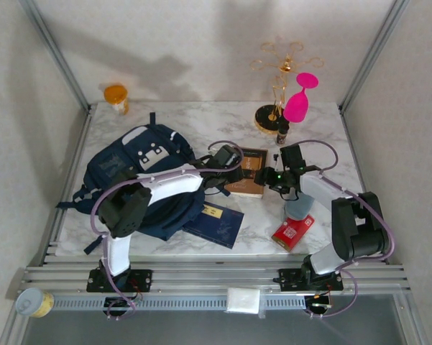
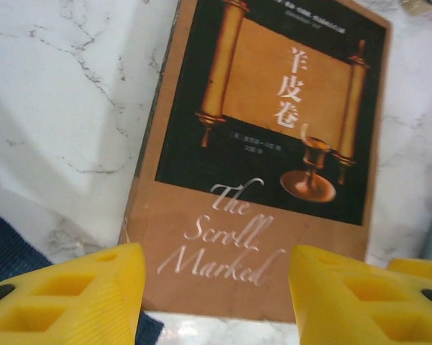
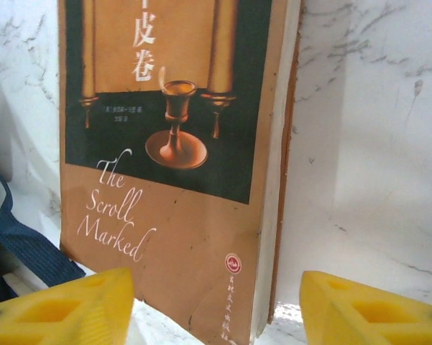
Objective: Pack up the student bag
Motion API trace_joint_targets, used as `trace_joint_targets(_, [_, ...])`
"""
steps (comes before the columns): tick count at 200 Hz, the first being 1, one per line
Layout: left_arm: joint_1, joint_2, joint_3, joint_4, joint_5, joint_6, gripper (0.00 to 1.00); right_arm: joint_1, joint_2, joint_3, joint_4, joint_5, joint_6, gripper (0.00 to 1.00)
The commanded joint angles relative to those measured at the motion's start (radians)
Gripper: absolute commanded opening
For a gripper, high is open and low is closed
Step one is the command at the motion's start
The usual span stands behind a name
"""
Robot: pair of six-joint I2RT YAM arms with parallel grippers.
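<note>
The student bag (image 1: 133,176), a navy backpack with white patches, lies on the left of the marble table. Right of it lies a brown book (image 1: 247,172) titled "The Scroll Marked". My left gripper (image 1: 227,159) hovers over the book's left end. In the left wrist view its yellow fingers stand open (image 2: 216,287) at the near edge of the book (image 2: 266,144), with bag fabric (image 2: 7,248) at lower left. My right gripper (image 1: 273,177) is at the book's right side. It is open (image 3: 216,305) around the near right corner of the book (image 3: 172,144) without touching it.
A dark blue book (image 1: 216,224) lies partly under the bag's near side, and a red packet (image 1: 293,231) lies near the right arm. A gold stand (image 1: 279,75) with a pink glass (image 1: 300,100) stands at the back right, an orange jar (image 1: 116,95) at the back left.
</note>
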Motion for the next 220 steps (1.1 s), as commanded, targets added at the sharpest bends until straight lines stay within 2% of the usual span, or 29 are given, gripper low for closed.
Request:
trace_joint_targets(1, [0.016,0.040,0.034,-0.055,-0.046,0.019,0.53,-0.004,0.079,0.057,0.023,-0.059,0.041,0.66])
trace_joint_targets(64, [0.028,0.148,0.083,-0.079,-0.039,0.045,0.54,-0.004,0.200,0.068,0.057,-0.079,0.035,0.66])
trace_joint_targets(118, [0.024,0.185,0.082,-0.091,-0.068,0.051,0.54,0.008,0.144,0.070,0.080,-0.191,0.012,0.61])
trace_joint_targets(158, [0.014,0.193,0.072,-0.110,-0.109,0.049,0.53,0.014,0.105,0.103,0.015,-0.121,-0.007,0.57])
trace_joint_targets(208, [0.008,0.196,0.070,-0.130,-0.148,0.051,0.53,0.015,0.055,0.112,0.007,-0.146,-0.016,0.50])
trace_joint_targets(220, [0.005,0.196,0.069,-0.130,-0.152,0.052,0.53,0.015,0.058,0.113,0.018,-0.171,-0.024,0.45])
